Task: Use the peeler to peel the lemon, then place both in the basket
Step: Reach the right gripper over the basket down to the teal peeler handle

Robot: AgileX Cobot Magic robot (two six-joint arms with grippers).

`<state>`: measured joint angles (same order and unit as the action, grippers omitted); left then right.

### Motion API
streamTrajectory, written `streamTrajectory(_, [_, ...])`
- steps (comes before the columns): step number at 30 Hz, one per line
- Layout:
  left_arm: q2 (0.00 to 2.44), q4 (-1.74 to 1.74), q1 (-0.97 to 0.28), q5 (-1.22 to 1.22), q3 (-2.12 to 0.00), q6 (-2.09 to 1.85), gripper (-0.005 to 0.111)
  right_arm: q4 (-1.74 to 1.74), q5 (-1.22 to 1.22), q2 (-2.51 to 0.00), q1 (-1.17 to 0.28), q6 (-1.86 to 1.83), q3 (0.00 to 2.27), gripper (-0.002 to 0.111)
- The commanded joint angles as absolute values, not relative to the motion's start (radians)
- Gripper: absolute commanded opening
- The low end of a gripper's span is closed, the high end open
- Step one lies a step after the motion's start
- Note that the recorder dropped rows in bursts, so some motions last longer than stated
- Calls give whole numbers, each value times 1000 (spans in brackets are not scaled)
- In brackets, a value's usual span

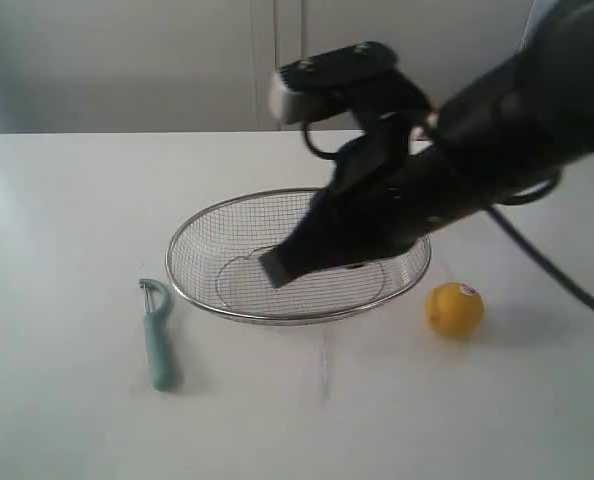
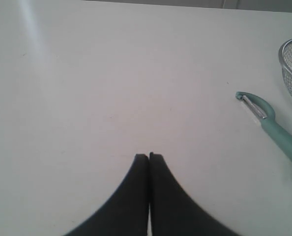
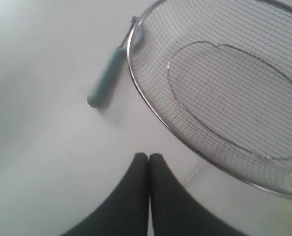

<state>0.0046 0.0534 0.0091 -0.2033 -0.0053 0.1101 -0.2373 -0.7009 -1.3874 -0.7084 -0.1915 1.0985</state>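
We judge the task barely begun. The basket (image 1: 277, 318) sits empty mid-counter (image 1: 67, 400), our right pincer (image 1: 274, 268) hanging over it, jaws pressed together on nothing. The left pincer (image 2: 149, 156) is likewise closed and empty (over bare counter). The peeler (image 1: 158, 340) lies just left of the basket and the lemon (image 1: 454, 308) just right, apparently unpeeled, so peeling and both placements are left to do.

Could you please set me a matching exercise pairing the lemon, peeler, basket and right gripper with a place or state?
1. lemon
2. peeler
3. basket
4. right gripper

A. shut, holding nothing
B. on the table, left of the basket in the exterior view
C. on the table, right of the basket in the exterior view
D. silver mesh, between the other two things

Pairs: 1-C, 2-B, 3-D, 4-A
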Motion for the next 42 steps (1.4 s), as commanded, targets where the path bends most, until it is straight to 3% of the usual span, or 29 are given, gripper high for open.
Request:
streamTrajectory(1, [0,52,4,-202,0,108,0,-89,-741,-1546,-830,-79,1261,0])
streamTrajectory(13, [0,52,4,-202,0,108,0,153,-913,-1915,-1002,97,1742,0])
streamTrajectory(27, [0,52,4,-202,0,108,0,177,-960,-2119,-1004,198,1816,1])
streamTrajectory(31, [0,52,4,-202,0,108,0,175,-922,-2126,-1004,240,1816,17])
streamTrajectory(37, [0,52,4,-202,0,108,0,173,-856,-2138,-1004,279,1816,59])
streamTrajectory(42, [0,52,4,-202,0,108,0,173,-835,-2168,-1004,373,1814,62])
